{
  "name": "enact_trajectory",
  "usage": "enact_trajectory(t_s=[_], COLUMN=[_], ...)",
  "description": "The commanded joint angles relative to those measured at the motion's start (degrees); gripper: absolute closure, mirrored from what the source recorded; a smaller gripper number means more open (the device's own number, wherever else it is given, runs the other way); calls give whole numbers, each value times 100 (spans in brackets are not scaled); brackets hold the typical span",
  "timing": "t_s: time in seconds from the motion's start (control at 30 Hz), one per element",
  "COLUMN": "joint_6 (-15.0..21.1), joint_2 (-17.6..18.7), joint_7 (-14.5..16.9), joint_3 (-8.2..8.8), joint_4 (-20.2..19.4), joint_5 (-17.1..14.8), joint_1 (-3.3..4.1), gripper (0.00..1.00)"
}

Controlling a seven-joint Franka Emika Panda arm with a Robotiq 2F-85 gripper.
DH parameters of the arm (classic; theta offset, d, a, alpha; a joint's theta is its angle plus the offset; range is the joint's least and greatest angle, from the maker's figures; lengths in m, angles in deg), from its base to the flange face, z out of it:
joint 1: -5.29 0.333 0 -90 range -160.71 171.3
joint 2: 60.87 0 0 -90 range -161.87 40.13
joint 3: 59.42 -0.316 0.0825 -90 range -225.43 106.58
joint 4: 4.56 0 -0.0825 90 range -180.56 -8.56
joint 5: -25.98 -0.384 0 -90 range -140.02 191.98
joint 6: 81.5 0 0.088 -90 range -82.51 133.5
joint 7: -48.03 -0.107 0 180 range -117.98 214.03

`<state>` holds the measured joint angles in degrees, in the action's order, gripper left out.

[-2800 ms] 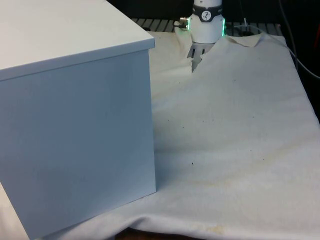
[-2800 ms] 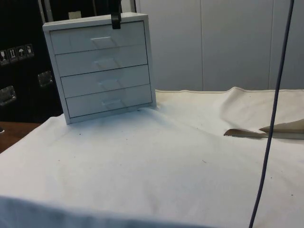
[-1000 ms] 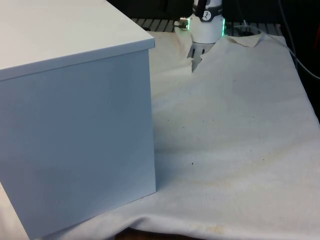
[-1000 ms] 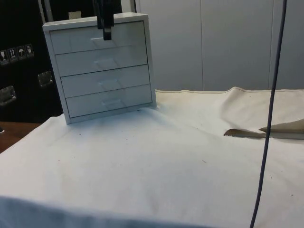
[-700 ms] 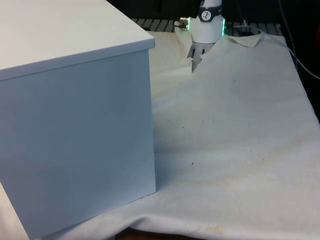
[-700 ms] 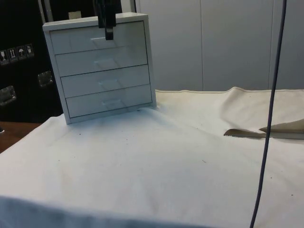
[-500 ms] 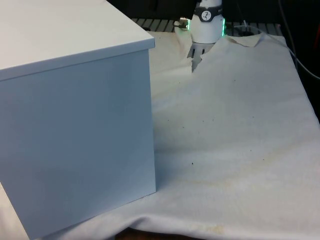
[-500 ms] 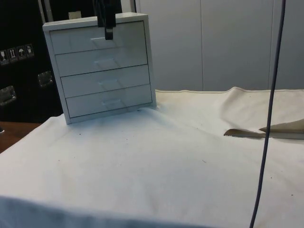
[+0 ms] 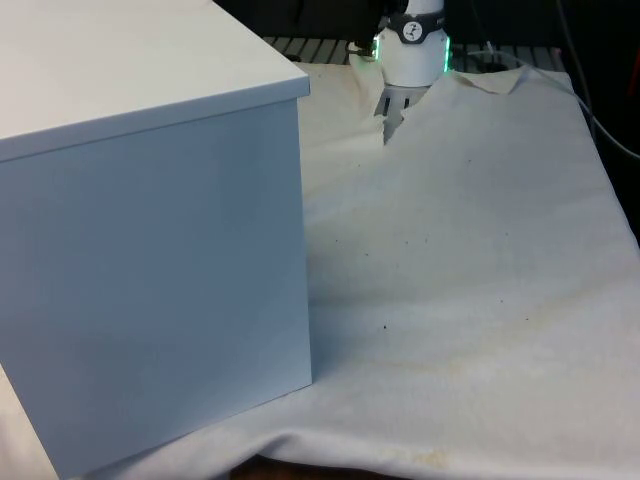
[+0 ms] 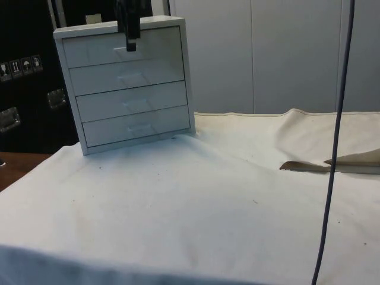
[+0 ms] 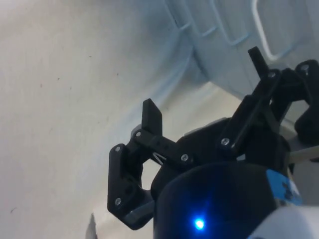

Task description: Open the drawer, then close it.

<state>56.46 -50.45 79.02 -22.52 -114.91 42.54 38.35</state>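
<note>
Your black two-finger hand [image 10: 129, 37], fingers spread and holding nothing, is hovering well out in front of the top drawer's horizontal handle [image 10: 126, 50] on the white four-drawer chest [image 10: 127, 89] standing at the tabletop's [image 10: 196, 202] far corner.

A rumpled white cloth [image 10: 208, 202] with small dark specks [image 9: 385, 326] spreads well below the gripper [image 10: 130, 44], and on the side view's right, far from the gripper, one fold of it is turned up to show a tan underside [image 10: 309, 166]. A thin dark cable [image 10: 332, 178] hangs down over that same far side, with pale wall panels [image 10: 285, 53] behind it. On the gripper's other side stands a dark cabinet with small white labels [image 10: 24, 65], and lower down a bare brown corner of the wooden table [image 10: 12, 169] shows past the cloth's edge.
</note>
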Motion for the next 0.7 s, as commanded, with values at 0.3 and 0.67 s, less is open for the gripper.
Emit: enact_trajectory(t_s=[0.3,0.67], joint_6=[401,859], joint_2=[97,286], joint_7=[-298,-407], joint_3=[52,264], joint_4=[-126,-212], joint_5=[338,607], joint_1=[0,-11], gripper=[0,0])
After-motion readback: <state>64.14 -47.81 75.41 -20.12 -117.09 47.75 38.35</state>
